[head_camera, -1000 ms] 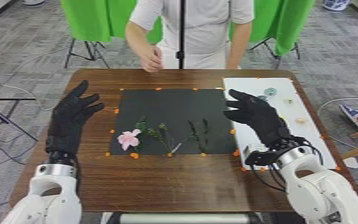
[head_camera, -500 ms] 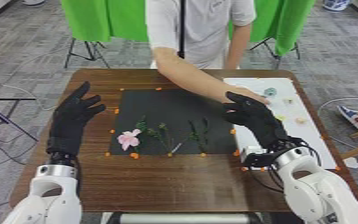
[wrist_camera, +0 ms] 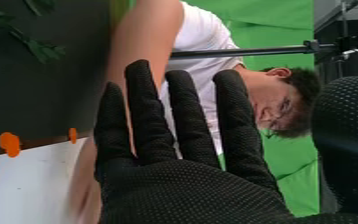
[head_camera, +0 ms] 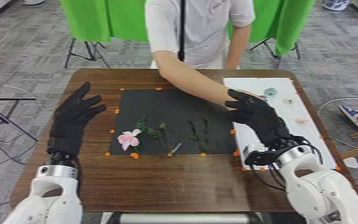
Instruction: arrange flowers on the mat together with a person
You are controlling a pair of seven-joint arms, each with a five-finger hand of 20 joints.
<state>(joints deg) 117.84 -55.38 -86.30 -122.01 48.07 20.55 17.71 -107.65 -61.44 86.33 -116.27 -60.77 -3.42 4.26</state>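
Pink flower (head_camera: 129, 138) and stems (head_camera: 194, 133) on mat (head_camera: 153, 106); blooms (head_camera: 270, 92) on white board (head_camera: 307, 136) likely left. My right hand (head_camera: 262, 121) open, empty.

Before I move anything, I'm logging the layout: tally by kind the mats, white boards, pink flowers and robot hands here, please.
Black mat: 1
White board: 1
Pink flower: 1
Robot hands: 2, the left hand and the right hand
Total: 5
The green stems lie too close together for me to count.
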